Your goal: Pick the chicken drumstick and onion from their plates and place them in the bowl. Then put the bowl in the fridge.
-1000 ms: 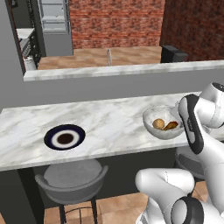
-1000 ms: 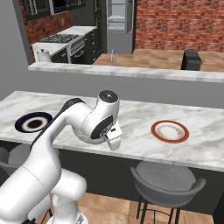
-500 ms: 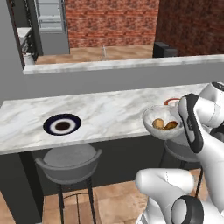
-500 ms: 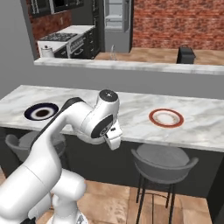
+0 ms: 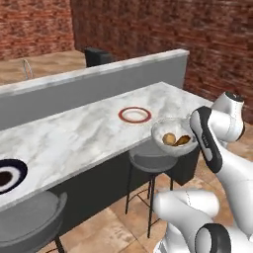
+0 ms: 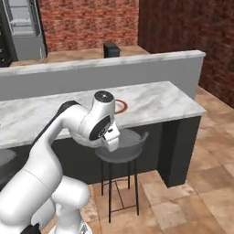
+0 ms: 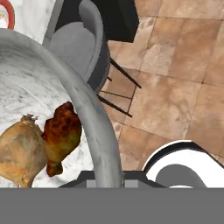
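My gripper (image 7: 105, 176) is shut on the rim of the white bowl (image 5: 170, 133), holding it in the air just off the front edge of the counter (image 5: 74, 138). In the bowl lie the round tan onion (image 7: 19, 151) and, beside it, the orange-brown chicken drumstick (image 7: 61, 135); both also show as the onion (image 5: 169, 139) and drumstick (image 5: 183, 141) in the left base view. The red-rimmed plate (image 5: 135, 115) sits bare on the counter behind the bowl. The navy-rimmed plate (image 5: 7, 175) lies at the far left. The fridge (image 6: 23, 25) stands far back on the left.
A grey stool (image 6: 121, 151) stands under the counter below the bowl, and another stool (image 5: 29, 225) at the left. A raised grey ledge (image 5: 99, 81) runs behind the counter. Brick walls close the back and right; tiled floor (image 6: 196, 183) lies open to the right.
The whole picture has swung, so the base has moved: the counter and plates slid left and more of the brick wall came into view. The bowl stays gripped with both foods inside.
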Robot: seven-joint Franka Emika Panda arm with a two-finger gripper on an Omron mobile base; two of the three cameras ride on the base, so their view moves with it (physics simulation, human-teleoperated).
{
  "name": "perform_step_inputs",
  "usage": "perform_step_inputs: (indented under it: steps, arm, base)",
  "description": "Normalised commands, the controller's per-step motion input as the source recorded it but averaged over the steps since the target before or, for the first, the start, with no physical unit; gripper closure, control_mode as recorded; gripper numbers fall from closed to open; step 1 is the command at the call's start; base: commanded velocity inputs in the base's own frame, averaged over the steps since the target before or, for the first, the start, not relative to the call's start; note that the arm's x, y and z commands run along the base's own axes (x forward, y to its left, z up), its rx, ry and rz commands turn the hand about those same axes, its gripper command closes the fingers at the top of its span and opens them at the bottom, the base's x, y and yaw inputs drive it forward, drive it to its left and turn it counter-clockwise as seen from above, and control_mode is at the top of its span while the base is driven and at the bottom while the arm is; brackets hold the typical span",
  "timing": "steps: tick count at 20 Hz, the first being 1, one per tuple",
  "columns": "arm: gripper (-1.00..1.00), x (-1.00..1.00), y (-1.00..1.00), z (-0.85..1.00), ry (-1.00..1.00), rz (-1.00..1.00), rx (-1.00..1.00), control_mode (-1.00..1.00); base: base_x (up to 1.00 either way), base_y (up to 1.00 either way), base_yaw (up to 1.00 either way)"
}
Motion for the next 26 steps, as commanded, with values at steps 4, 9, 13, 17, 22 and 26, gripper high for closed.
perform_step_inputs:
  steps: [4,9,13,17,22,26]
  arm:
    - [1.00,0.00,0.00,0.00,0.00,0.00,0.00,1.00]
    - [1.00,0.00,0.00,0.00,0.00,0.00,0.00,1.00]
    - [1.00,0.00,0.00,0.00,0.00,0.00,0.00,1.00]
    - [1.00,0.00,0.00,0.00,0.00,0.00,0.00,1.00]
    - [1.00,0.00,0.00,0.00,0.00,0.00,0.00,1.00]
    - [1.00,0.00,0.00,0.00,0.00,0.00,0.00,1.00]
  base:
    - [0.01,0.07,-0.95]
    - [0.02,0.00,-0.90]
    - [0.03,0.00,-0.91]
    - [0.27,0.05,-0.72]
    - [0.59,0.01,-0.39]
    - [0.83,0.04,-0.13]
